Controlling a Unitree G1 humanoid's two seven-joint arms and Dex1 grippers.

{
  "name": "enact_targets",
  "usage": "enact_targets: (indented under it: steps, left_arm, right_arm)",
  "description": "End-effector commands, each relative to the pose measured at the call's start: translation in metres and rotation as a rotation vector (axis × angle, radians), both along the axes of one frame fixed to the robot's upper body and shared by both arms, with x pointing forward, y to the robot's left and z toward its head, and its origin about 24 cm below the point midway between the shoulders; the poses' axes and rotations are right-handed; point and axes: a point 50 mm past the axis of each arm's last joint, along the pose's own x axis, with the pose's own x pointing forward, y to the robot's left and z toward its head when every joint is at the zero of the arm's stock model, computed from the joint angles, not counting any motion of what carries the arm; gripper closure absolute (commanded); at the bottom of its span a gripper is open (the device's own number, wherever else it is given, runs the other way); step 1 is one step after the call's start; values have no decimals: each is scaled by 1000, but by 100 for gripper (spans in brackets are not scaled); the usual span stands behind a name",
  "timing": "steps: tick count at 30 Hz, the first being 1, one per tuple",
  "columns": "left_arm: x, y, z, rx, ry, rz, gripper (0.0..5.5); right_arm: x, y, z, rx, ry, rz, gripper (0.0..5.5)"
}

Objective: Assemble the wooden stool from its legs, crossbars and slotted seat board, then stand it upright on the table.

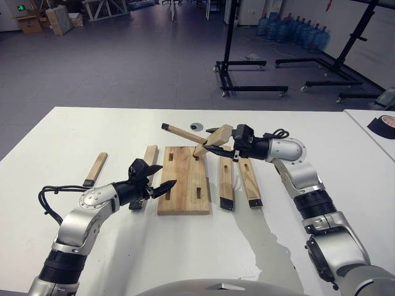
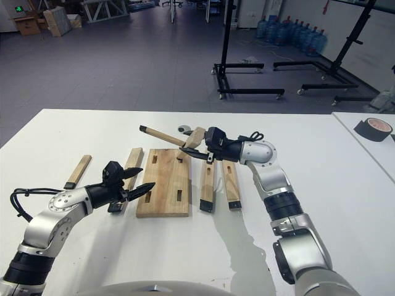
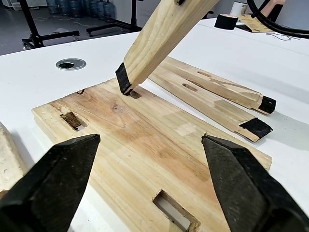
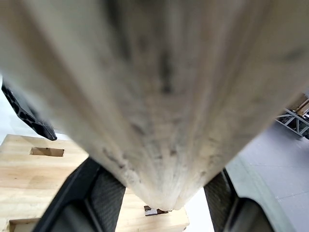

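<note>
The slotted seat board (image 1: 184, 179) lies flat on the white tabletop (image 1: 86, 132). The right gripper (image 1: 221, 143) is clamped on a stool leg (image 3: 164, 34), held tilted with its black-tipped lower end at a slot near the board's far right corner. The left gripper (image 1: 160, 177) hovers at the board's left edge, wide open and holding nothing. Two more legs (image 1: 226, 182) lie side by side just right of the board, and other wooden pieces (image 1: 95, 168) lie to its left.
</note>
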Motion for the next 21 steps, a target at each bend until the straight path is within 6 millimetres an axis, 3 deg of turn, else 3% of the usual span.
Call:
enact_targets:
  steps: [1, 13, 21]
  left_arm:
    - [0, -1, -5, 21, 6, -2, 163]
    - [0, -2, -10, 32, 10, 12, 163]
    - [-5, -4, -16, 47, 28, 12, 163]
  right_arm:
    - [2, -5, 13, -13, -23, 0, 346]
    - [-3, 1, -2, -80, 133, 124, 347]
    - [-7, -16, 5, -72, 490, 194, 347]
